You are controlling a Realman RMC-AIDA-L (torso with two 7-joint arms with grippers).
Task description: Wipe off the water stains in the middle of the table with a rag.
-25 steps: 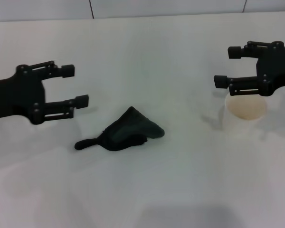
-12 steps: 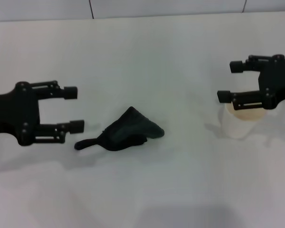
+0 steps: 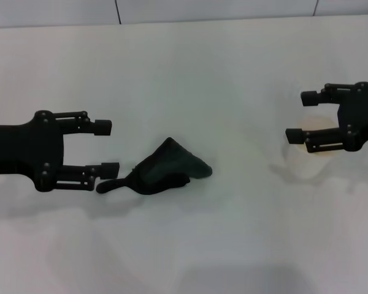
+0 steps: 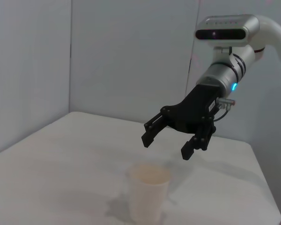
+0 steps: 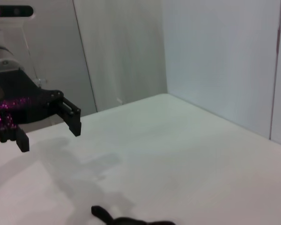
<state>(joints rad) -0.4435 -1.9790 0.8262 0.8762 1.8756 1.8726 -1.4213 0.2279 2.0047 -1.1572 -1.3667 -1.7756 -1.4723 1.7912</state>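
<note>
The rag [image 3: 170,167] is a dark green-black wad lying mid-table [image 3: 184,73], with a thin tail pointing left. It also peeks in at the edge of the right wrist view as the rag [image 5: 131,221]. My left gripper [image 3: 107,147] is open just left of it, its near fingertip almost at the rag's tail; the right wrist view shows this left gripper [image 5: 50,137] from afar. My right gripper [image 3: 299,116] hangs open at the right, over a cup. No water stains show in any view.
A translucent white plastic cup [image 3: 308,162] stands under the right gripper, and the left wrist view shows the cup [image 4: 148,192] below the right gripper [image 4: 167,147]. Grey wall panels rise behind the table.
My left gripper has dropped lower and moved right, up to the rag's tail. My right gripper has sunk a little over the cup. The rag has not moved.
</note>
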